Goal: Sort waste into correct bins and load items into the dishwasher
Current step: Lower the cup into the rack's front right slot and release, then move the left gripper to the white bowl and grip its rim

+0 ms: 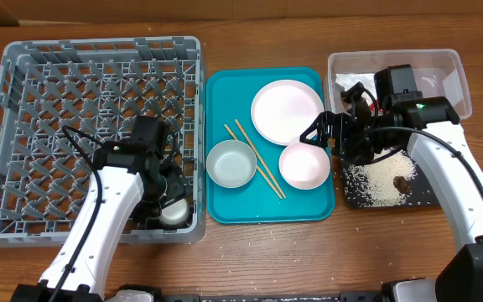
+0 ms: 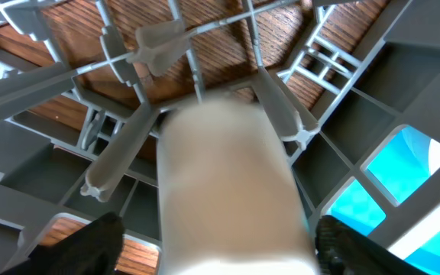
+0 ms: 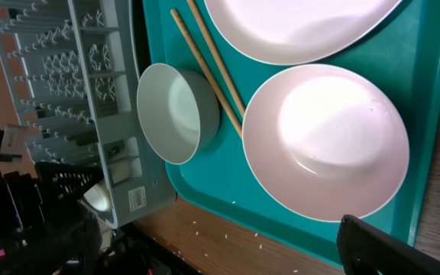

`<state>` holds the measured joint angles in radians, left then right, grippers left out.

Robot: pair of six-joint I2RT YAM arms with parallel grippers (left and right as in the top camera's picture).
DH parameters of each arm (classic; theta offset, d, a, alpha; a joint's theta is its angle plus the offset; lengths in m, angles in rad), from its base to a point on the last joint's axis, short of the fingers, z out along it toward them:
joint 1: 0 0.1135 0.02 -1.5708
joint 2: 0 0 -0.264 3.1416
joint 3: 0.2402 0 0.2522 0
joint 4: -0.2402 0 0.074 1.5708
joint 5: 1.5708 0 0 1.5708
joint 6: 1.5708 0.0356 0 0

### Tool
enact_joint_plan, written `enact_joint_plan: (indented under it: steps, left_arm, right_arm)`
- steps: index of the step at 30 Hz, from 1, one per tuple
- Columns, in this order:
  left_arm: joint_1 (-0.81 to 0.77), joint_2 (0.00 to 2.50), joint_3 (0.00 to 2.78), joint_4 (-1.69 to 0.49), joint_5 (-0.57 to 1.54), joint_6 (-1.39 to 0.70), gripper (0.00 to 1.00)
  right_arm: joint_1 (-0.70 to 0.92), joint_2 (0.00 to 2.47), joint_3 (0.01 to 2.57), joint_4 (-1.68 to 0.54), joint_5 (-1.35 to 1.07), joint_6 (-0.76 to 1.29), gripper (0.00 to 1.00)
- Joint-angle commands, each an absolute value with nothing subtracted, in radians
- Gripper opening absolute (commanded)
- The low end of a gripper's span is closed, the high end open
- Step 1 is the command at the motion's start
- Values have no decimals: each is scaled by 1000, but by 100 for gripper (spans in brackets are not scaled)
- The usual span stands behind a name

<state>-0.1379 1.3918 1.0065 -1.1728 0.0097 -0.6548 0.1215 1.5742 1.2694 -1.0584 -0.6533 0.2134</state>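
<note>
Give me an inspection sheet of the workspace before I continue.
Surface: wooden table, stray rice grains beside teal tray.
Job's things: plate, white bowl, grey-blue bowl, chopsticks on teal tray; small white cup in dish rack; rice, brown lump on black tray; white paper in clear tub.
Clutter: nothing seen.
Grippers: left gripper straddles the cup, grip unclear; right gripper open near white bowl.
Cables: black cable along each arm.
Surroundings: nothing seen.
</note>
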Motion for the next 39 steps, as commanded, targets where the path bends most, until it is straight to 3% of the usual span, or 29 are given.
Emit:
enact_joint_plan:
  steps: [1,8,13,16,20,34,39]
  left_arm:
    - [-146,1385,1018,-1171,-7,-661,87]
    - [-147,1385,1239,-1252,-7,-577,89]
    - [-198,1385,1490,-1267,100,-323,89]
    - [-260,1386,1555,-1199,127,-215,95]
    - [-320,1435,1553,-1113,120,-57,89]
    - [-414,1879,1557,-915,120,281,85]
    - [-433,1959,1557,-915,70,336,69]
  right_arm:
    - [124,1565,1271,-1053,-651,208,100]
    - [124,1565,1271,-1045,-651,208,100]
    - [124,1565,1271,-1038,-651,209,100]
    - [124,1565,1271,-1039,-651,209,100]
    - [124,1565,1271,-1038,-650,208,100]
    - [124,1565,1271,-1061,-603,208,100]
    - [124,1565,1271,-1061,-603,208,100]
